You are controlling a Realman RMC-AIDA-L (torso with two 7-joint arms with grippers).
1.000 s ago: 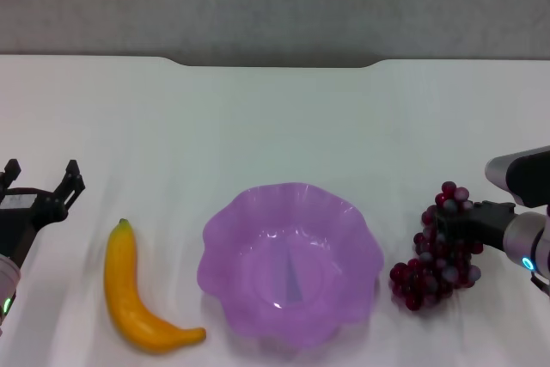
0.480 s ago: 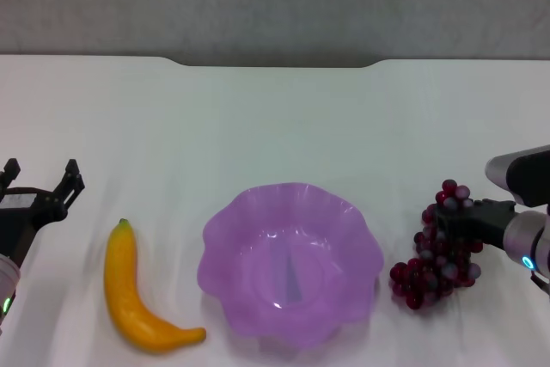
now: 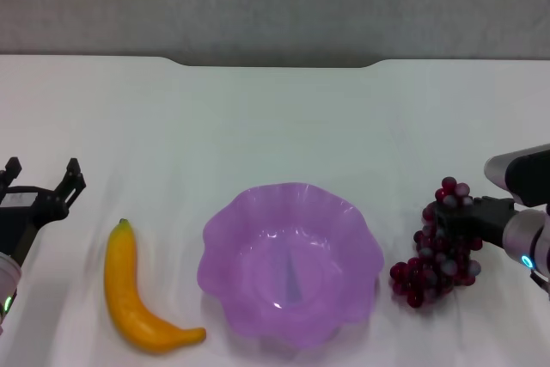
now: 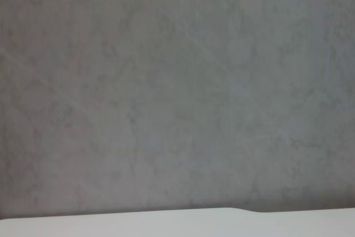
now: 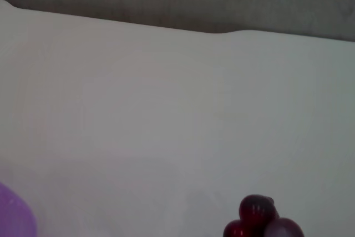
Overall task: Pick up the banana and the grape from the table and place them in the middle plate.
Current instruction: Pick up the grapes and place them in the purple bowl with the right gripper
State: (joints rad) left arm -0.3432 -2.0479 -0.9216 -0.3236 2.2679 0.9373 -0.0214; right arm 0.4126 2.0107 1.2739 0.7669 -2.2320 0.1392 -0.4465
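The banana [image 3: 129,294] lies on the white table [image 3: 275,118], left of the purple scalloped middle plate [image 3: 225,223], which holds nothing. The grape bunch [image 3: 427,271] is just right of the plate. My right gripper [image 3: 457,221] reaches in from the right edge and is closed on the upper part of the bunch. A few grapes [image 5: 259,220] and a bit of the plate's rim [image 5: 14,217] show in the right wrist view. My left gripper [image 3: 41,171] hangs open and empty, left of and beyond the banana.
The table's far edge has a notch [image 3: 275,64] with a grey wall behind it. The left wrist view shows only that wall and a strip of the table's edge [image 4: 166,223].
The right gripper and the grape bunch have stayed where they were. The left arm, banana and plate have not moved.
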